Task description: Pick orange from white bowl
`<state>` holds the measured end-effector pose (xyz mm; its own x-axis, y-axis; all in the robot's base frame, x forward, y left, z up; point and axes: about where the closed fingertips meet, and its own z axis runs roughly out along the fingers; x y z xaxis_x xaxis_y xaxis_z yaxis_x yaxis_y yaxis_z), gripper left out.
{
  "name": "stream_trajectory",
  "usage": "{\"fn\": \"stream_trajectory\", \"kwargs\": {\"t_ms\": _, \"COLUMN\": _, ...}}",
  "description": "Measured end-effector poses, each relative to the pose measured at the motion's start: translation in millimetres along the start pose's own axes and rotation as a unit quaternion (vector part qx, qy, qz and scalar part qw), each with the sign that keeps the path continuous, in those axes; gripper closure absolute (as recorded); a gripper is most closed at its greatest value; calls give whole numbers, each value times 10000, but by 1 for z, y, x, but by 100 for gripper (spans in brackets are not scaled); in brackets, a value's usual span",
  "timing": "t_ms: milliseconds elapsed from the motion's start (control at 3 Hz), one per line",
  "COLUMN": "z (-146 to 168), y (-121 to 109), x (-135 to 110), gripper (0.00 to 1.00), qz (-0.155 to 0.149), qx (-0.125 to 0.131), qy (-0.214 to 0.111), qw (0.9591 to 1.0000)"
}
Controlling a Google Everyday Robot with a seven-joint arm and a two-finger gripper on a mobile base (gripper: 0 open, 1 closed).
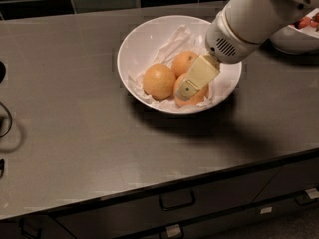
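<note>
The white bowl [130,44] stands on the grey counter, lined with crumpled white paper and holding three fruits. The orange [198,97], deepest in colour, lies at the bowl's front right, mostly covered by my gripper. A paler yellowish orange [158,81] lies to its left. A smaller orange [183,61] lies behind. My gripper [188,86] reaches in from the upper right on the white arm [249,19], its cream tip pointing down-left and lying over the top of the orange.
A second white bowl with red food [294,39] stands at the far right, behind the arm. A dark tiled wall runs along the back. A black cable [6,121] lies at the left edge. Drawers [177,200] sit below the counter's front edge.
</note>
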<state>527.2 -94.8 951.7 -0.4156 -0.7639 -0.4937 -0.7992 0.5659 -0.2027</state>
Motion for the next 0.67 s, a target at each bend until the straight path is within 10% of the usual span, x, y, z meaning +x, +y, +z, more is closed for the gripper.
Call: {"fn": "stream_trajectory", "kwargs": {"t_ms": 667, "z": 20, "y": -1, "x": 16, "gripper": 12, "qz": 413, "qx": 141, "qy": -108, "qw": 9990}}
